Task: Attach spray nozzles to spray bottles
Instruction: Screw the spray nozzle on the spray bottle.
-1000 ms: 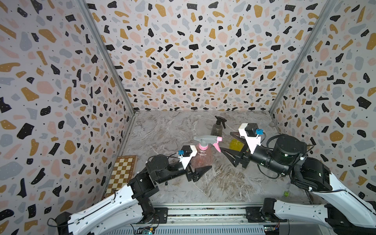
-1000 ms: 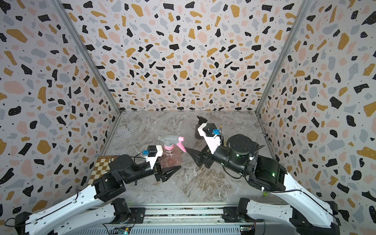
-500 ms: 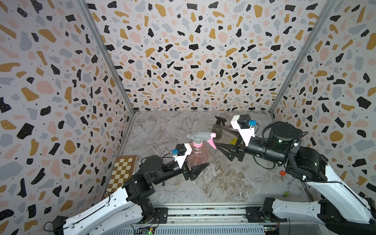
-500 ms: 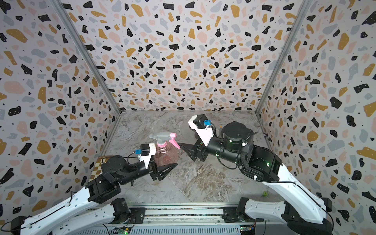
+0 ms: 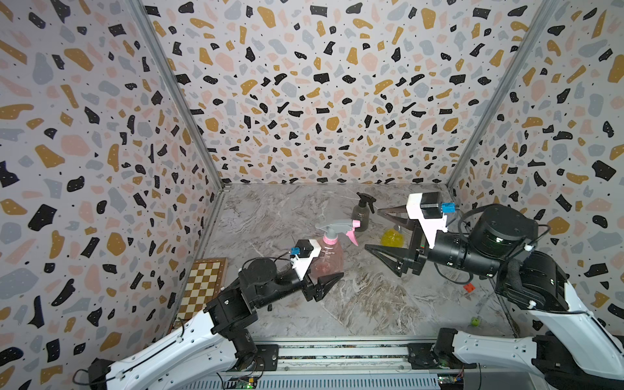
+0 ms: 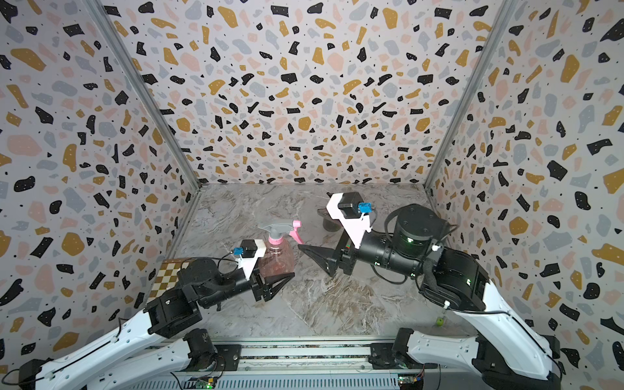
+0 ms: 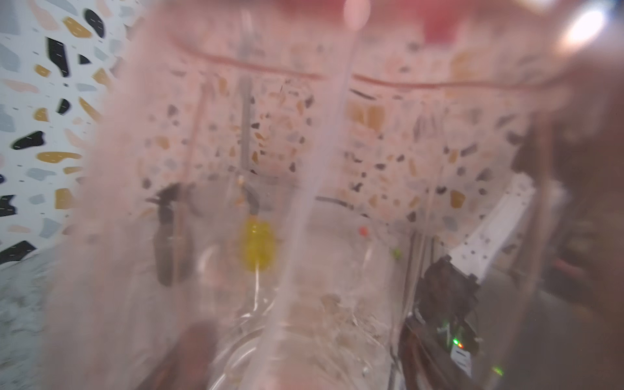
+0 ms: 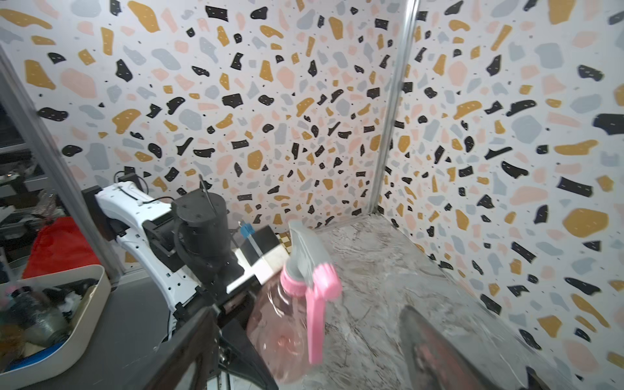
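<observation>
The pink bottle is held upright well above the marble floor with the pink-and-grey nozzle on its neck. My left gripper is shut on its lower body. The bottle fills the left wrist view, with the dip tube running down inside it. My right gripper hangs open just right of the pink trigger and touches nothing. In the right wrist view the nozzle shows between its spread fingers. Behind stand the dark-grey bottle with a black nozzle and the yellow bottle, partly hidden.
A small checkerboard lies at the front left by the wall. A small red piece and a green ball lie at the front right. Speckled walls close three sides. A white tray of clutter sits outside.
My right gripper has risen, with its jaws wide. The left arm has swayed slightly, still holding the pink bottle.
</observation>
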`<state>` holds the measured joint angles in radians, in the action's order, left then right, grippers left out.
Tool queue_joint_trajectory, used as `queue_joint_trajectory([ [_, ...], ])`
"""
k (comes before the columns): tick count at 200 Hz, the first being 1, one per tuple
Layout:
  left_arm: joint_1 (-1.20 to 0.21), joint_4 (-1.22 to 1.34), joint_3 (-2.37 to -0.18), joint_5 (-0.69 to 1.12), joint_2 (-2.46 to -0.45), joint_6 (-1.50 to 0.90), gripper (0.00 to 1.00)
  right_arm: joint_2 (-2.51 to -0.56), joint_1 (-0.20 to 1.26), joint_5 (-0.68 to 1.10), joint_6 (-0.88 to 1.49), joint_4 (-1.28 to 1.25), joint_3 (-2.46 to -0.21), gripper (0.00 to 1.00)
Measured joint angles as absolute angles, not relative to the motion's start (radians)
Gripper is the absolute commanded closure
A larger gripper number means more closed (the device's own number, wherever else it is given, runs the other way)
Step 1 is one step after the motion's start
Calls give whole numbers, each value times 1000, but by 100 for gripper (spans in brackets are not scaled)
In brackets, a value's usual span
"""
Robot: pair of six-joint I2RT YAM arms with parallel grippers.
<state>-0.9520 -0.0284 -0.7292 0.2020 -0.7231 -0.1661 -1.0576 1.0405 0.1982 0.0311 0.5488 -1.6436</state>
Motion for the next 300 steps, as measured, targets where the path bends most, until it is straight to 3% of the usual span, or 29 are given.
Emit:
queue_joint_trajectory([
  [71, -952, -36, -729, 329, -767, -157, 100, -1168, 993, 382, 42, 557, -1644, 38],
  [97, -952, -35, -729, 320, -761, -157, 100, -1164, 993, 403, 49, 553, -1639, 54],
  [135, -952, -28, -729, 291, -756, -158, 100, -1164, 981, 410, 73, 553, -1620, 55],
  [183, -952, -28, -729, 247, -746, -159, 100, -1164, 951, 419, 100, 546, -1582, 78],
  [199, -950, -28, -729, 238, -746, -162, 82, -1164, 944, 433, 115, 546, -1578, 83],
  [223, -950, -20, -729, 234, -744, -161, 29, -1158, 937, 452, 120, 546, -1577, 90],
  [231, -950, -20, -729, 229, -744, -162, 0, -1158, 935, 453, 123, 544, -1577, 93],
  [245, -950, -19, -729, 215, -743, -171, 1, -1158, 930, 450, 125, 533, -1568, 100],
  [300, -950, -26, -719, 103, -713, -208, 1, -1166, 886, 403, 146, 467, -1521, 100],
])
